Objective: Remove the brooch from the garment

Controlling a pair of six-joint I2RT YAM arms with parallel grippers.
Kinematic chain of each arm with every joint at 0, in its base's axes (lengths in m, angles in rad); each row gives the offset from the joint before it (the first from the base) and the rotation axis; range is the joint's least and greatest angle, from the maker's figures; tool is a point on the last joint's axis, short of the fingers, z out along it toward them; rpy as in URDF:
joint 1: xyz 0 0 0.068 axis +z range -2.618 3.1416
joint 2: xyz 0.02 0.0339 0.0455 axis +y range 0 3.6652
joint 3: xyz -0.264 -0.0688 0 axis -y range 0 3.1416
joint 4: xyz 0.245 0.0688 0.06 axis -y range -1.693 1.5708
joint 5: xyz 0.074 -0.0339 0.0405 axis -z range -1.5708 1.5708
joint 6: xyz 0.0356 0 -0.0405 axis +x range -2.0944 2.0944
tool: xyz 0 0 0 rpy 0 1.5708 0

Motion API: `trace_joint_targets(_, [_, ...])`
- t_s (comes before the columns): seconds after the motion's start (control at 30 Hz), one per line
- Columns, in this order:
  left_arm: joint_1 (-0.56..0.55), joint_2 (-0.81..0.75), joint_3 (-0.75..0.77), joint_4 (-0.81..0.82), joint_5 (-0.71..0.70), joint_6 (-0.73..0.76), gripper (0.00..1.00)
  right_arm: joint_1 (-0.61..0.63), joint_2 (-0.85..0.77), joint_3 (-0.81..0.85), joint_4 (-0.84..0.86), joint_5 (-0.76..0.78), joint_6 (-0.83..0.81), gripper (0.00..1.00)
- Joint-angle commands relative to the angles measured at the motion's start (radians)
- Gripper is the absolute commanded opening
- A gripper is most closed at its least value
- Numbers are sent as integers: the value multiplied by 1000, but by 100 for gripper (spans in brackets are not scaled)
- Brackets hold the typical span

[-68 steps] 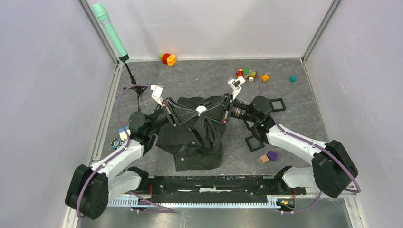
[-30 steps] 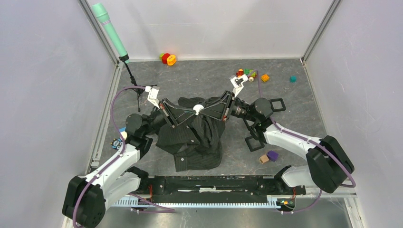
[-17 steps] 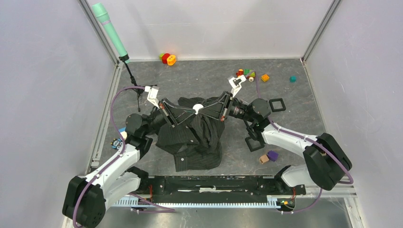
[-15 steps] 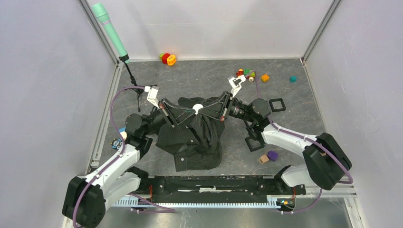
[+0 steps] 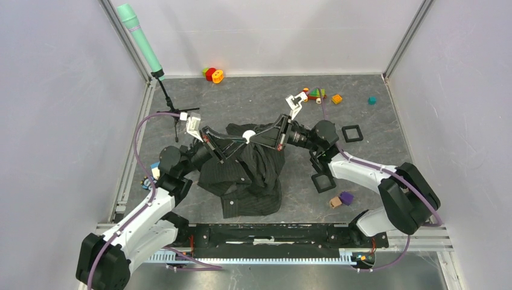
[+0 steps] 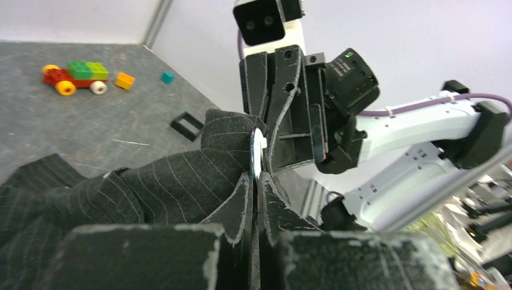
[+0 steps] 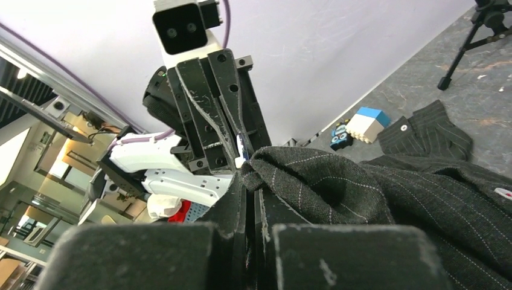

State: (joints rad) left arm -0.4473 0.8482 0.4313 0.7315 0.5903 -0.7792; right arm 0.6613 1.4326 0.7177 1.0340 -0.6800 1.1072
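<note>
My left gripper is clamped shut on the brooch. My right gripper meets it tip to tip, closed too. The brooch sits right at both tips.

Grey table (garment, toy blocks)
</note>
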Motion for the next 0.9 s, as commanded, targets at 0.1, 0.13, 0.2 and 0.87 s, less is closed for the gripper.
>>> trace_joint_targets(0.1, [-52, 40, 40, -131, 8, 150, 2, 18, 37, 141, -187, -40, -99, 3])
trace_joint_targets(0.13, [-54, 50, 48, -154, 8, 160, 2, 18, 37, 145, -199, -47, -106, 3])
trace_joint_targets(0.2, [-56, 74, 59, -176, 13, 177, 2, 19, 41, 155, -232, -60, -130, 3])
trace_joint_targets(0.87, [-64, 68, 101, -446, -270, 272, 2, -49, -103, 7, -338, -61, -306, 57])
